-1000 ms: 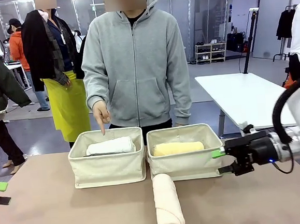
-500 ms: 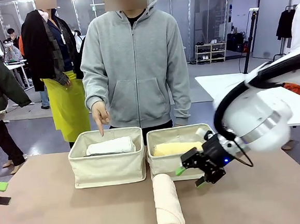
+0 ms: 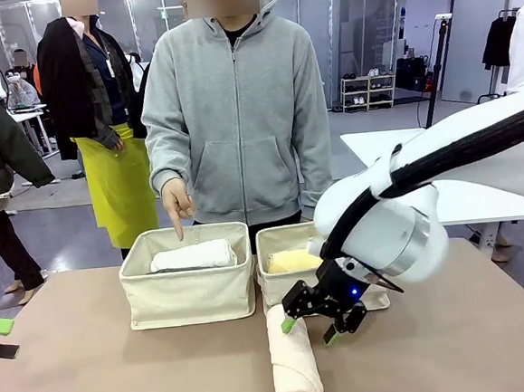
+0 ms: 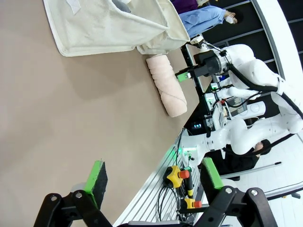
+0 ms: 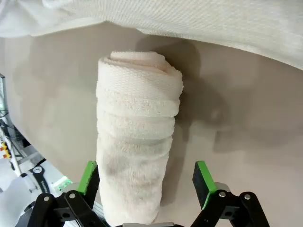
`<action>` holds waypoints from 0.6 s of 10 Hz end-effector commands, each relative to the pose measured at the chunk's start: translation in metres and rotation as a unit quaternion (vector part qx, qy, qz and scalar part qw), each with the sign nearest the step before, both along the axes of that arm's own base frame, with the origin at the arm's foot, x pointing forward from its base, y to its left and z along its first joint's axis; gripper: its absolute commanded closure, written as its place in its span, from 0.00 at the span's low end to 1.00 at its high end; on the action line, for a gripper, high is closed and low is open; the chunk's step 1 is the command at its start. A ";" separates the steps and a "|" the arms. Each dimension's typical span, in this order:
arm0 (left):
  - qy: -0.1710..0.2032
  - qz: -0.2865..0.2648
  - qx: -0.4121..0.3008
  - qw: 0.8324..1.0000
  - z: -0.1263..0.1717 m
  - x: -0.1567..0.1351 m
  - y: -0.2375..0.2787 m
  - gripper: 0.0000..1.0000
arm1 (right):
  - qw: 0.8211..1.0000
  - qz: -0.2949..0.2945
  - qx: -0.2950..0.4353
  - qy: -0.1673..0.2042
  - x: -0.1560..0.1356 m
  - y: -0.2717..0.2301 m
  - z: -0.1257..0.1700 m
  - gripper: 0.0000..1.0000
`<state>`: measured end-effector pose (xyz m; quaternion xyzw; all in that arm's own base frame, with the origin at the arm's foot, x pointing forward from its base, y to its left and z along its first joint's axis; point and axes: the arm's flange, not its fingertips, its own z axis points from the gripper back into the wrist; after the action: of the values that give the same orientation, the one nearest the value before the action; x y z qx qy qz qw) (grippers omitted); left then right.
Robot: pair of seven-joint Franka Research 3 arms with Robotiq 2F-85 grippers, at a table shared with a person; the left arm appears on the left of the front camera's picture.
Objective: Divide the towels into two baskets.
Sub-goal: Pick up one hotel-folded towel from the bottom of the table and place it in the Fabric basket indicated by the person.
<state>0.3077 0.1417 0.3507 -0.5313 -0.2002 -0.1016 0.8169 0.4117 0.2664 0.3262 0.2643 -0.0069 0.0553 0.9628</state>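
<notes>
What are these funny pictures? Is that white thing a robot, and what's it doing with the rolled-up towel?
Yes, it's a robot with two white arms. One picture looks across the table at a person. The other two come from little cameras on the robot's wrists. The right gripper, its pincer hand, hangs open over a peach towel lying on the table. It holds nothing. The left gripper is open too, at the table's edge. Two baskets stand there: the left basket holds a white towel, the right basket a yellow towel. The person's hand points into the left one.
</notes>
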 end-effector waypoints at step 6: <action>-0.007 0.002 -0.007 1.000 0.003 -0.001 0.000 0.00 | 0.999 0.038 -0.030 0.023 0.001 0.053 -0.018 0.00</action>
<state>0.3077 0.1417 0.3507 -0.5313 -0.2002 -0.1017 0.8169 0.4104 0.3078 0.3103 0.2509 0.0171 0.0931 0.9634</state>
